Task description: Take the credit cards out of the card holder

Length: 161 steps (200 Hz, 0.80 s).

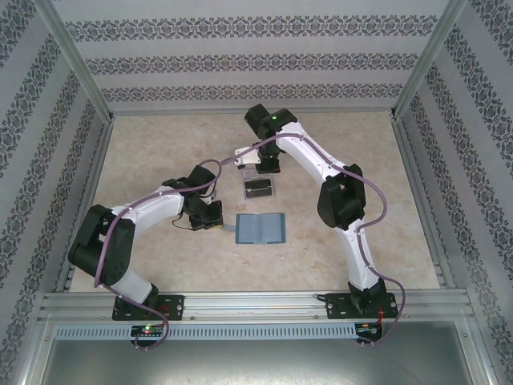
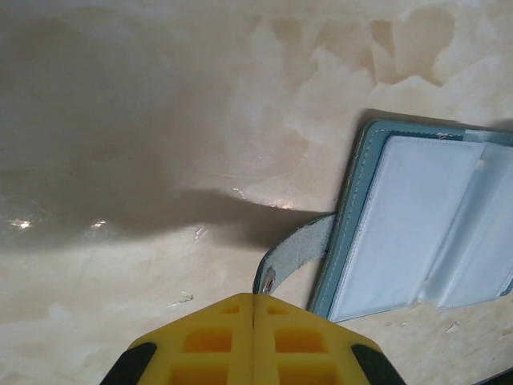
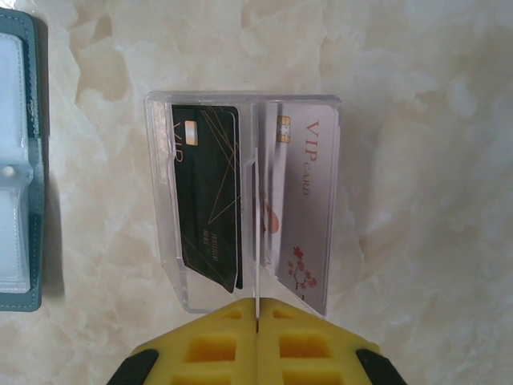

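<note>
teal wallet lies open and flat at mid worktop, pale inner pockets up. strap sticks out from its left edge, metal snap at the tip.

left gripper sits low, just left of the wallet. left wrist view: yellow fingers pressed together along one seam, left gripper clenched with nothing seen between the tips. strap tip lies just in front of the tips; contact cannot be told. wallet is to the right, spine crease visible.

clear sleeve lies just beyond the wallet, apart from it by a narrow strip of worktop. right gripper is at the sleeve's far edge.

right wrist view: sleeve is a clear two-pocket fold. black card is in the left pocket, gold lines and a chip on it. pale card is in the right pocket, printed "vip card", red flower motif near one end. both cards lie inside the sleeve, side by side, long edges parallel.

right gripper: fingers closed to a thin seam. the sleeve's centre fold runs straight into that seam; cannot tell whether the edge is nipped. wallet edge shows at left, well clear of the sleeve.
</note>
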{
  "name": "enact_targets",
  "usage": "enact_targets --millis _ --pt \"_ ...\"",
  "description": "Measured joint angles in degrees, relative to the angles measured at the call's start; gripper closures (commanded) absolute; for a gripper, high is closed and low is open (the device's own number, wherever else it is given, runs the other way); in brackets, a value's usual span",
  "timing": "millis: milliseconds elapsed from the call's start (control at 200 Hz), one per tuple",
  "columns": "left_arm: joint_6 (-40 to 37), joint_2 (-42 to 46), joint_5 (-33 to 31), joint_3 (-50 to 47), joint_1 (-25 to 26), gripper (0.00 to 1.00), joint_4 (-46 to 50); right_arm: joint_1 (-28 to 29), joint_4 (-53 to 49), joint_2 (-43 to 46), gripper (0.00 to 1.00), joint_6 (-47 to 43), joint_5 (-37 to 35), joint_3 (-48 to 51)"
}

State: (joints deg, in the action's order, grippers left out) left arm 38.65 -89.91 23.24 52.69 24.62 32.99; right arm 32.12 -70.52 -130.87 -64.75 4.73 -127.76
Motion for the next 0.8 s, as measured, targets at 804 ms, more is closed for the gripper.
enact_targets --millis 804 --pt "0.83 1.64 -0.87 -0.09 0.0 1.0 1.33 1.05 -0.85 -5.33 0.76 -1.05 -2.01 -3.87"
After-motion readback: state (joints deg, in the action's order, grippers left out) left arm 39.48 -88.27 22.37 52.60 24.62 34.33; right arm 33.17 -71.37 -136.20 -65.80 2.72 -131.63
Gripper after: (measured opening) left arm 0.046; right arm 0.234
